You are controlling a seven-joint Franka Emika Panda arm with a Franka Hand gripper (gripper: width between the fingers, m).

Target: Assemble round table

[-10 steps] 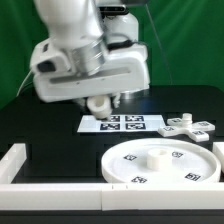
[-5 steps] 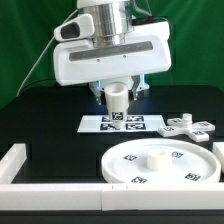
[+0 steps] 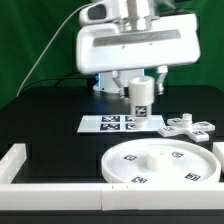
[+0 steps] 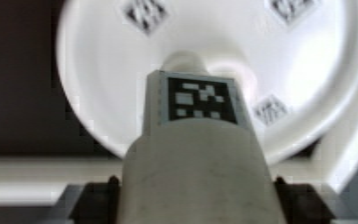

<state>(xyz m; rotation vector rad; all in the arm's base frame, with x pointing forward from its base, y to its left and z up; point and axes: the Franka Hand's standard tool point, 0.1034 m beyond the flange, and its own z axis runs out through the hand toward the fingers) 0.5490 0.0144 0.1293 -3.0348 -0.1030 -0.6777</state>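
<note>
The black table top fills the exterior view from mid-frame down. Long white border rails run along its lower left corner and bottom edge.

In the lower right lies the biggest piece of the kit, a large white plastic round disc. It has a raised rim, small black-and-white square tags on its face and a low central hub, and it lies flat on the table. In my wrist view the same round disc spreads out beyond what I carry, apart from it.

Just above the disc in the exterior view, at mid-frame, lies the marker board, a thin flat white strip with two rows of printed tags. To the right of it, close to the right edge, the small white plastic cross-shaped foot rests flat on the table.

Smallest is the short white plastic cylindrical leg. It hangs upright, clear of the table, just right of frame centre and over the right end of the marker board.

My claw is pinching that cylindrical leg from both sides. In my wrist view the leg fills the middle, a square tag on its side, with my dark fingers on either side of it.
</note>
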